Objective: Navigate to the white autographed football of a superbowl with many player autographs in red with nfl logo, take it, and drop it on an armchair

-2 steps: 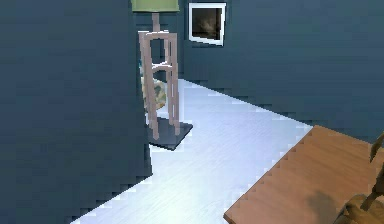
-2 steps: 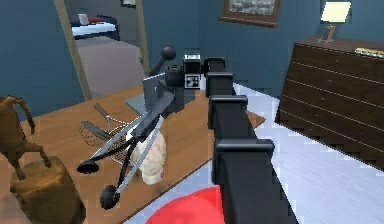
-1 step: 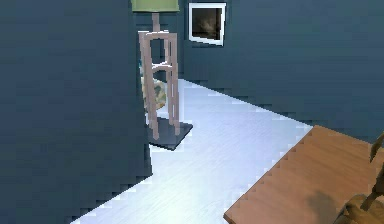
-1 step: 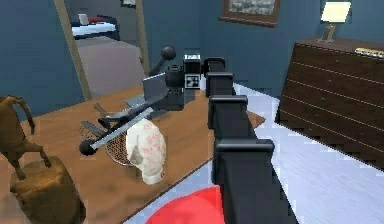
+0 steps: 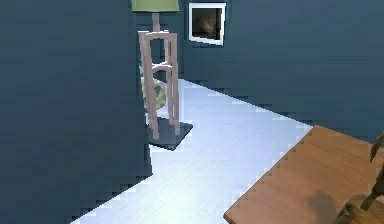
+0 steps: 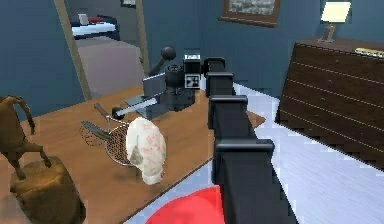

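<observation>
Shows white football [image 6: 147, 150] standing on wooden counter [image 6: 185, 135] beside wire utensil [image 6: 100, 135], near dark jaws, not gripped; risks knocking it off the counter edge through careless arm [image 6: 235, 140] sweep.

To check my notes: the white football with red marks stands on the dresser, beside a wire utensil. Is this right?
No. The arm side view shows the football on the wooden table, not the dresser; it is beside the wire utensil.
</observation>
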